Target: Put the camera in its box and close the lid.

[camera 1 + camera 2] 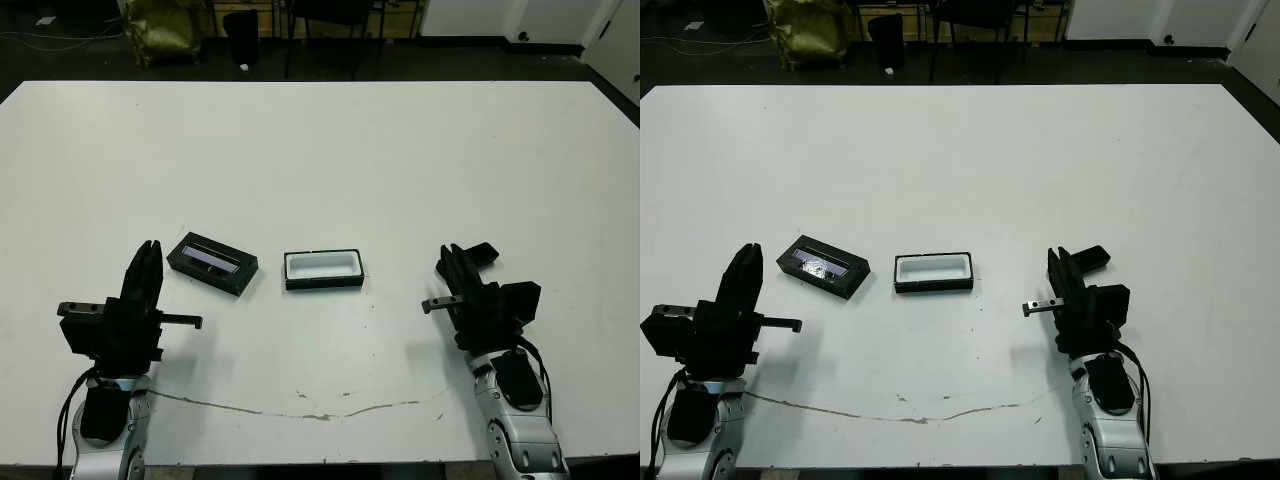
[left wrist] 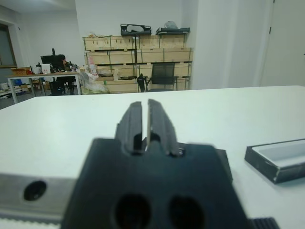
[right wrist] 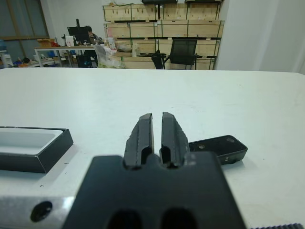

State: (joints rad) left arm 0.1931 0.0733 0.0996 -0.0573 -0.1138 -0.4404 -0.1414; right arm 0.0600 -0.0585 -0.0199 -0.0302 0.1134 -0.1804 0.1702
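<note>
The box (image 1: 322, 269), black with a white lining, lies open and empty near the table's middle. Left of it lies the lid (image 1: 212, 265), black with a glossy purplish strip. The camera (image 1: 1088, 259), a small flat black device, rests on the table just beyond and to the right of my right gripper's (image 1: 450, 252) tips; in the right wrist view the camera (image 3: 217, 148) lies beside the fingers (image 3: 142, 131), untouched. That gripper is shut and holds nothing. My left gripper (image 1: 150, 252) is shut too, empty, just left of the lid.
The white table (image 1: 330, 150) stretches bare beyond the three pieces. A thin crack line (image 1: 330, 412) runs along its near edge. Chairs, shelves of crates and a seated person (image 3: 88, 34) are far beyond the table.
</note>
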